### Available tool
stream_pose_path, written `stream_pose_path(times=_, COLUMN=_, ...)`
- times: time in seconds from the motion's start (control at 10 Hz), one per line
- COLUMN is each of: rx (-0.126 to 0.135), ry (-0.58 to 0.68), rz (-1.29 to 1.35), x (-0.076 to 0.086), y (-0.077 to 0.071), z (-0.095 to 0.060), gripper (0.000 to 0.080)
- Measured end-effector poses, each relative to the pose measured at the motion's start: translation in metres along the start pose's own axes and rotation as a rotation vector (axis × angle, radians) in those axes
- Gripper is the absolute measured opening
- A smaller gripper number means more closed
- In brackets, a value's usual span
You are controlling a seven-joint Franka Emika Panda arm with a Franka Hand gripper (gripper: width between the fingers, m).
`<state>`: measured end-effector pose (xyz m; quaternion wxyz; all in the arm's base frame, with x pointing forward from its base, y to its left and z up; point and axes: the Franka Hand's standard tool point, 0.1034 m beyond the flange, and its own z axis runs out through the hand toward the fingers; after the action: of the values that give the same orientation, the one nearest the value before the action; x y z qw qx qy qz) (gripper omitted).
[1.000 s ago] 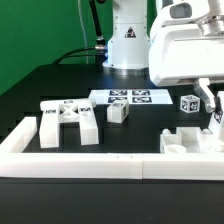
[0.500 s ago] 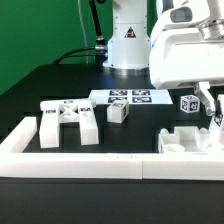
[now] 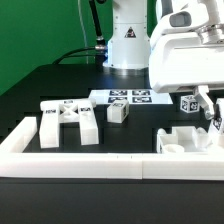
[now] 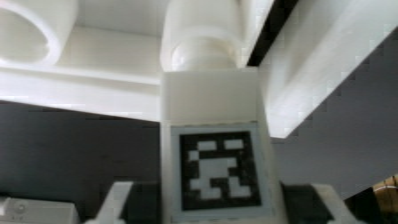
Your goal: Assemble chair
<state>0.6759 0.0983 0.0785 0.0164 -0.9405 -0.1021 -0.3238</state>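
The gripper (image 3: pixel 212 110) is pinching the tagged leg (image 4: pixel 215 120) with jaws about half open, holding it tilted at the exterior view's right edge, probably to line its tip up with the seat piece (image 3: pixel 185 142).

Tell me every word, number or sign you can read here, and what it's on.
No words or numbers are readable.
Robot base: triangular sign, too small to read.
Marker board: square black-and-white tags, patterns only.
White chair part in the wrist view: one square tag, a blocky pattern, no letters.
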Motion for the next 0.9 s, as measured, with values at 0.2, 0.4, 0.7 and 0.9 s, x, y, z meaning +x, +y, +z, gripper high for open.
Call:
stream_pose_path(times=0.2, rx=-0.003, ry=0.015, rz=-0.001, x=0.0004, y=0.0002, z=0.0008, gripper=0.0291)
stream_pose_path(times=0.4, rx=-0.003, ry=0.015, rz=-0.004, x=0.0002, y=0.0003, z=0.0009, gripper=0.0465)
stream_pose_path(times=0.7, rx=-0.003, ry=0.015, rz=-0.006, x=0.0002, y=0.0003, z=0.0009, gripper=0.0636)
stream_pose_path(times=0.9, rx=-0.004, ry=0.015, rz=-0.008, x=0.0007, y=0.0013, z=0.0004, gripper=0.0646)
